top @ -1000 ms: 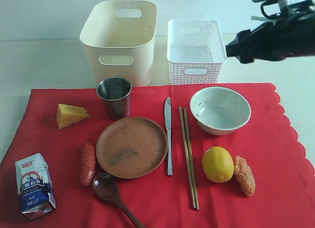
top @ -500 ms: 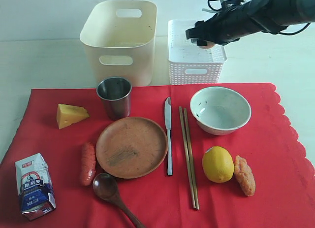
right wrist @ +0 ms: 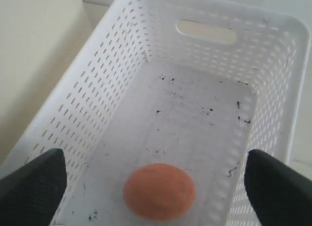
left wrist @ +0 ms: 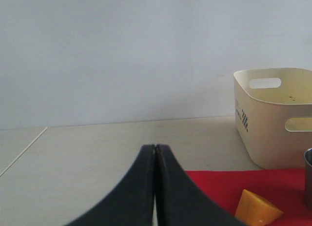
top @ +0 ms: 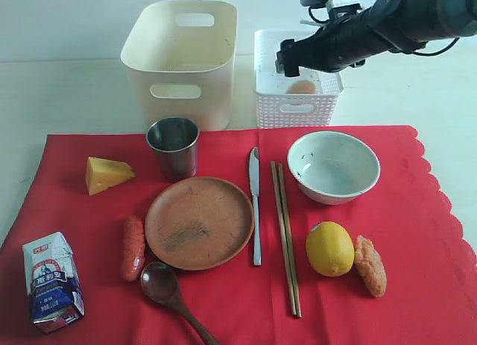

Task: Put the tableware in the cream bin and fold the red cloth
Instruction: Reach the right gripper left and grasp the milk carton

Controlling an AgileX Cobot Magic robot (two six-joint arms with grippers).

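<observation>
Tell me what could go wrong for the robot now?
The egg lies in the white basket right under the open right gripper; dropping lower could crack it. The lemon sits on the red cloth, so folding now might roll it off.

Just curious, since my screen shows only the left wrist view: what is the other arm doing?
Observer: Its fingers are spread wide above the white basket.
Operator: Holding anything?
Observer: No; an egg lies on the basket floor below them.
Operator: Any tableware put away?
Observer: None visible in the bin; cup, plate and bowl stand on the red cloth.
</observation>
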